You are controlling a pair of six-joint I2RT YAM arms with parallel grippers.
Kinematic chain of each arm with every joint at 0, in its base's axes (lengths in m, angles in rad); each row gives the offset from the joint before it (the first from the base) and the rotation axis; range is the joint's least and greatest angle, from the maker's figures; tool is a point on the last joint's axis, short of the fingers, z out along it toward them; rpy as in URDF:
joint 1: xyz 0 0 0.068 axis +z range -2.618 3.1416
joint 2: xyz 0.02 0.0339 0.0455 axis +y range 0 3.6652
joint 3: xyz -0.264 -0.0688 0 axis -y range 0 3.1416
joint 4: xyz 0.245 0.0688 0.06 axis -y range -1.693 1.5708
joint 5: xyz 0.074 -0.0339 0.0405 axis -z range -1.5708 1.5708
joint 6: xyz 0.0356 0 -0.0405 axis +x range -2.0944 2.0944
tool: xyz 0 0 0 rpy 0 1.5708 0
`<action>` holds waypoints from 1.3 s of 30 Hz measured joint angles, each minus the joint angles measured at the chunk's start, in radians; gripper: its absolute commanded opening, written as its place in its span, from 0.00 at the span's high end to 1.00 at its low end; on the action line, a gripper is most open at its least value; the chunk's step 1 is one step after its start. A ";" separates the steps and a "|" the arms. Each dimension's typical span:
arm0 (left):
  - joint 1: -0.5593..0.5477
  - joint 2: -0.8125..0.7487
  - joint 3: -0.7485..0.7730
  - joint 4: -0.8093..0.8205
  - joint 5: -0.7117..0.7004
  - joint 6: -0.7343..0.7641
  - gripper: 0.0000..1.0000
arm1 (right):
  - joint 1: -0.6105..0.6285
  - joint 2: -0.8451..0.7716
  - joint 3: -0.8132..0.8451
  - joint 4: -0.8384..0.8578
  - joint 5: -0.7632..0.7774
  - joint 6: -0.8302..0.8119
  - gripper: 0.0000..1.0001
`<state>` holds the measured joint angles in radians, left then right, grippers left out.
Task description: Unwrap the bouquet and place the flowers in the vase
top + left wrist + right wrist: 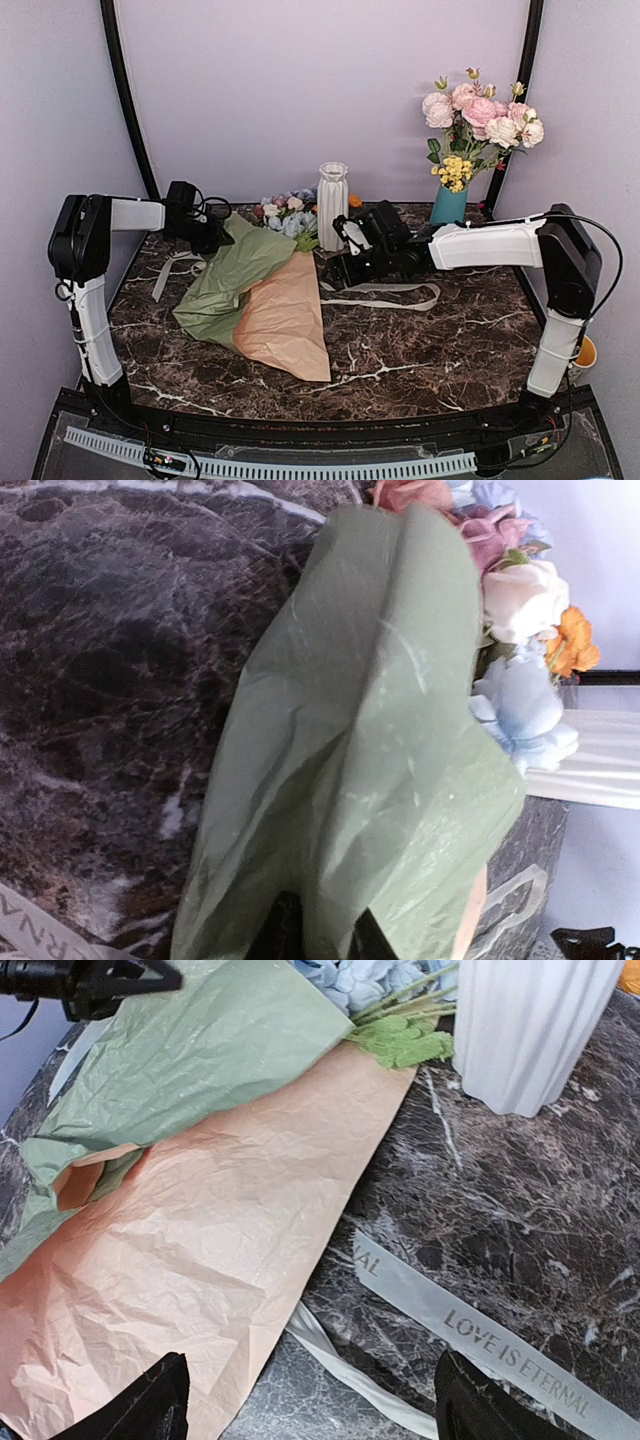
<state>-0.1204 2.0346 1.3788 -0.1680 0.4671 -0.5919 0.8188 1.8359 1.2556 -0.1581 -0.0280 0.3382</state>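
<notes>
Currently unwrap step: ribbon (385, 292) off, loose at 3 o'clock of bouquet (262, 290). Left gripper (322, 935) jaws pinching green paper (235, 270); right gripper (312, 1400) jaws spread wide beside tan paper (200, 1250). Flowers (285, 215) at 9 o'clock of vase (332, 195). Next, likely: peel green sheet toward 9 o'clock, expose stems.

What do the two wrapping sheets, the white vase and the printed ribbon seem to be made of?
The green sheet: thin paper, it seems, sharply creased. The tan sheet: kraft-like paper, matte, finely crinkled. The vase: probably glazed ceramic, maybe plastic; smooth, ribbed, white. The ribbon: likely woven fabric; flat, slight sheen, printed letters.
</notes>
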 measured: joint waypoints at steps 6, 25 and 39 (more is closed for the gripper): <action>-0.014 -0.059 0.071 -0.135 -0.065 0.154 0.32 | 0.005 0.020 0.042 0.022 -0.092 -0.073 0.18; -0.234 -0.407 -0.213 -0.332 -0.093 0.626 0.36 | 0.027 0.132 0.105 0.049 -0.025 -0.047 0.21; -0.323 -0.287 -0.200 -0.342 -0.120 0.720 0.64 | 0.027 0.131 0.076 0.030 0.003 0.010 0.21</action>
<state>-0.4431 1.7477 1.1790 -0.5102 0.3473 0.1280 0.8455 1.9671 1.3319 -0.1280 -0.0254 0.3481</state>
